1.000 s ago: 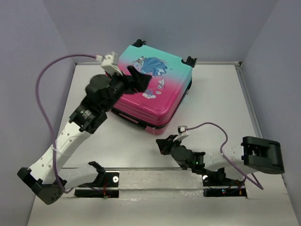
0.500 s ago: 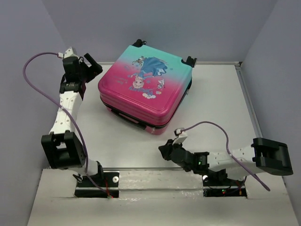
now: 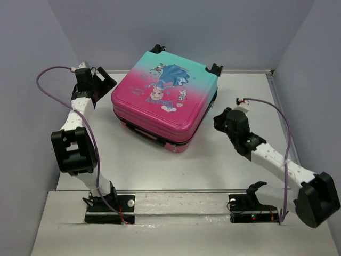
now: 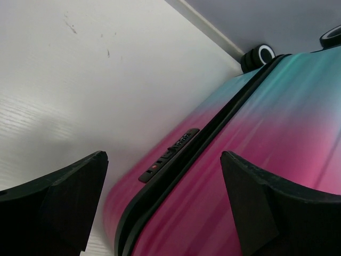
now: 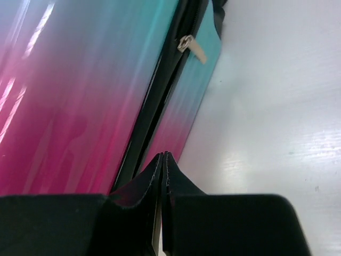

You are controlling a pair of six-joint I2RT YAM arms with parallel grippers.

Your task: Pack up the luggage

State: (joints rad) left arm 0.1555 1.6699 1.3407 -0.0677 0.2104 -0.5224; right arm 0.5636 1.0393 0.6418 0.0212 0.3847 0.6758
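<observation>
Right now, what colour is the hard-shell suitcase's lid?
The suitcase fades teal to pink, with a cartoon print; top external view.

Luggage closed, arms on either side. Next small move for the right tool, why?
Likely open the right tool and ease forward along the seam to the zipper pull: it is shut, empty, pointing at the side seam of the luggage, with the pull ahead.

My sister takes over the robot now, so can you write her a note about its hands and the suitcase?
Left gripper: open, empty, beside the luggage, facing its lock.
Right gripper: shut on nothing, tips close to the case's right seam.
Luggage: flat on the table, lid down, princess print up.
Done: case looks closed; contents hidden.
Left: probably check the zipper pull and confirm it is zipped all round.
</observation>
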